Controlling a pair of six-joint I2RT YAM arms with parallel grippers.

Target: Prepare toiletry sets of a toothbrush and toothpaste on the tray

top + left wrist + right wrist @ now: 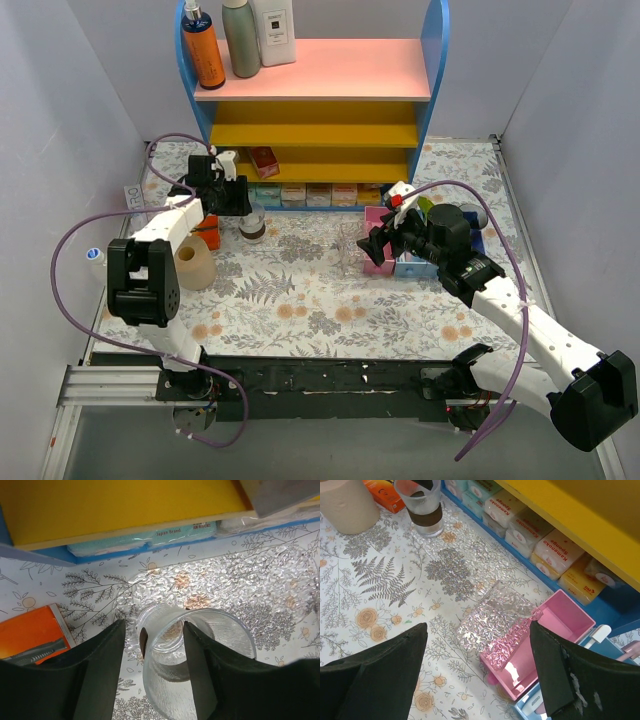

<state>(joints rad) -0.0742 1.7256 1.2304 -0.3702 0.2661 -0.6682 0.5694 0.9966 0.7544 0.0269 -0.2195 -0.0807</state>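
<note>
A see-through cup [200, 650] with a dark band [424, 511] stands at the far-left end of the clear textured tray [465, 562], which runs across the table [305, 240] in front of the shelf. My left gripper [153, 625] straddles the cup's wall [252, 228]. One finger is inside the rim, and the other stands outside with a visible gap, so it is open. My right gripper [477, 625] hangs wide open and empty over the tray's right end, which rises against the pink bin [555, 630]. A white toothbrush [596, 634] pokes from the blue bin. Toothpaste shows as a green bit [425, 206].
The blue, yellow and pink shelf [320, 100] stands at the back with bottles [240, 38] on top and sponge packs [525, 527] under it. An orange box [32, 635] and a beige roll [194, 264] lie by the left arm. Pink and blue bins [410, 265] sit at the right.
</note>
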